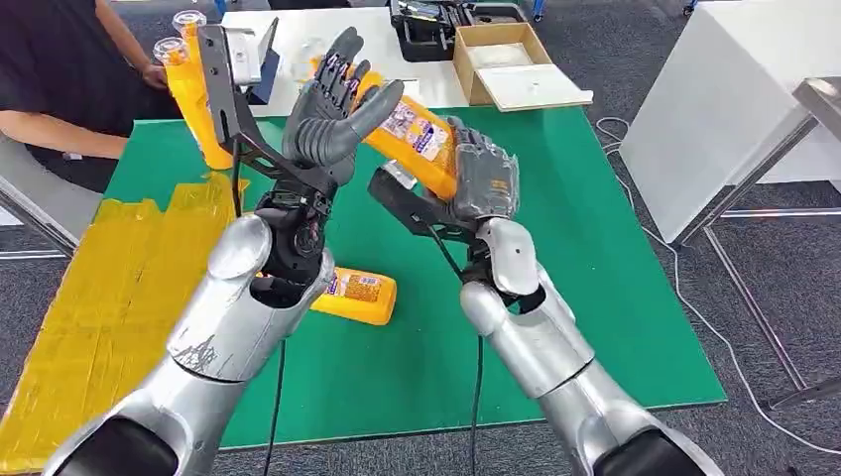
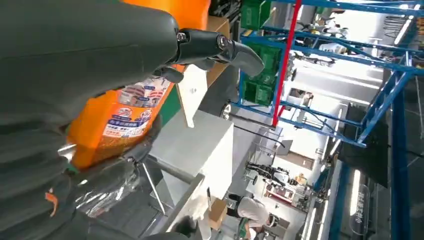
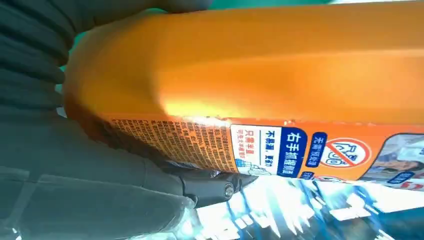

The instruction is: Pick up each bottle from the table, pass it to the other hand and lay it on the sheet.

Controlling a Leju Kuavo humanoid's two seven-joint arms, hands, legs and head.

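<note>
My right hand (image 1: 484, 183) grips an orange bottle (image 1: 417, 134) by its lower body and holds it tilted above the green mat (image 1: 595, 258). My left hand (image 1: 327, 109) is raised against the bottle's upper end, fingers spread and thumb stretched across it, not closed. From the left wrist the orange bottle (image 2: 125, 120) lies under the thumb (image 2: 220, 45). From the right wrist the bottle (image 3: 250, 75) rests in the grey hand (image 3: 75, 190). A second orange bottle (image 1: 357, 296) lies on the mat beside my left forearm. Two more bottles (image 1: 193, 89) stand at the back left. The yellow sheet (image 1: 99, 297) covers the table's left side.
A person in a dark top (image 1: 60, 69) sits at the far left corner. A cardboard box (image 1: 501, 59) and a black case (image 1: 431, 30) are on the white table behind. Another white table (image 1: 734, 109) stands to the right, with cables on the floor.
</note>
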